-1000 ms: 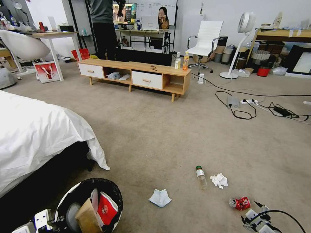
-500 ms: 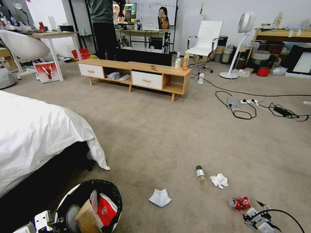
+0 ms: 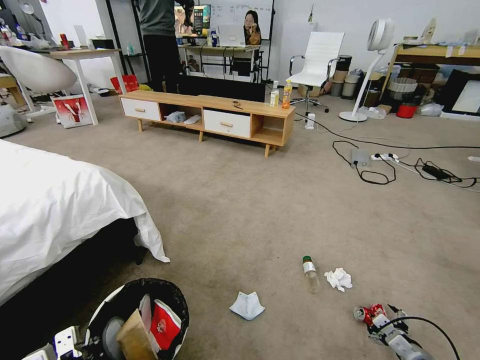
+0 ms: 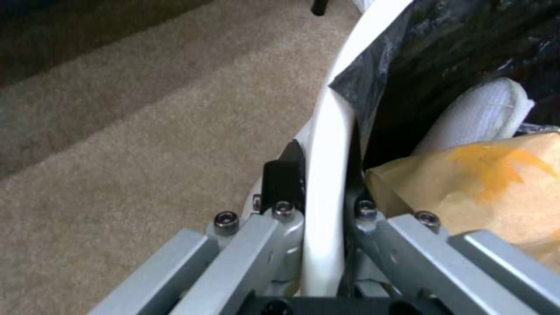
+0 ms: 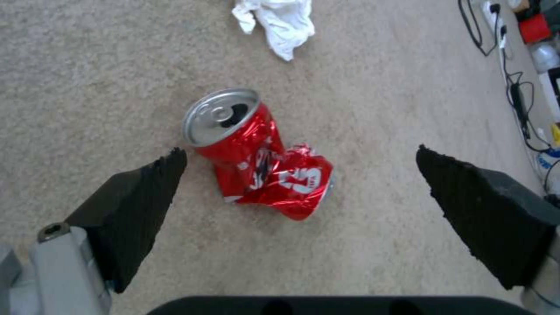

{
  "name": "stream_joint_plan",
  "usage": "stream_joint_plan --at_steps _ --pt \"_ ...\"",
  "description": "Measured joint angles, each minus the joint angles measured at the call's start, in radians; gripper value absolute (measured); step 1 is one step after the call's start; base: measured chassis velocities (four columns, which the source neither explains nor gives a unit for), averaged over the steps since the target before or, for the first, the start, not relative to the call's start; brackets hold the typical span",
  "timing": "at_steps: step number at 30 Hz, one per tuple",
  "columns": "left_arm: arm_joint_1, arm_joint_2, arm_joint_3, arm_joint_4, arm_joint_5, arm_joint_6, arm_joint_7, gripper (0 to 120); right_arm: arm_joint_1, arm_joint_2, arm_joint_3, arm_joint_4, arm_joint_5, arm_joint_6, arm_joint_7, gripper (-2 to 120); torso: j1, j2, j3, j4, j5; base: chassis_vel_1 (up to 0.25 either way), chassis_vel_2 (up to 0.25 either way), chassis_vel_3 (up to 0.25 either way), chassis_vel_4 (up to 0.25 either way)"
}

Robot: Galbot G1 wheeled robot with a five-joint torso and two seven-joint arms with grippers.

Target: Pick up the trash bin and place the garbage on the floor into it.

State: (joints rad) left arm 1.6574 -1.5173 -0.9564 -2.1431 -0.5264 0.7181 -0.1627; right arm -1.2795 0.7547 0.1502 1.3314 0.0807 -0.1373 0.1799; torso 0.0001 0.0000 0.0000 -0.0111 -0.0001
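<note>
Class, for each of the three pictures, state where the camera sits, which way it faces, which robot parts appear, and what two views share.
Head view: on the head, facing forward and down over the floor; both arms at the lower corners.
Left wrist view: along the left end effector, shut on the trash bin rim.
Right wrist view: down past the open right end effector at the crushed can.
Shared: head and right wrist views both show the can and a white tissue.

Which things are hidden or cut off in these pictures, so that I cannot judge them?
- Head view: the bin is cut off by the bottom edge, and its bottom is hidden by the packet and the cardboard.
- Head view: the right gripper covers part of the can.
- Left wrist view: the left gripper hides only small bits of the rim that it clamps.
</note>
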Motion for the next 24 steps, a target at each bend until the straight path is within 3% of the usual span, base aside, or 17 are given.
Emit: stream_joint_plan --at_steps 24 --pt "-0.009 -0.018 0.011 0.021 0.022 -0.006 0.0 2 0.062 0.037 -0.025 -0.156 -0.015 0.134 -0.068 100 0.0 0.0 0.0 0.0001 0.0005 0.0 0.0 0.0 0.0"
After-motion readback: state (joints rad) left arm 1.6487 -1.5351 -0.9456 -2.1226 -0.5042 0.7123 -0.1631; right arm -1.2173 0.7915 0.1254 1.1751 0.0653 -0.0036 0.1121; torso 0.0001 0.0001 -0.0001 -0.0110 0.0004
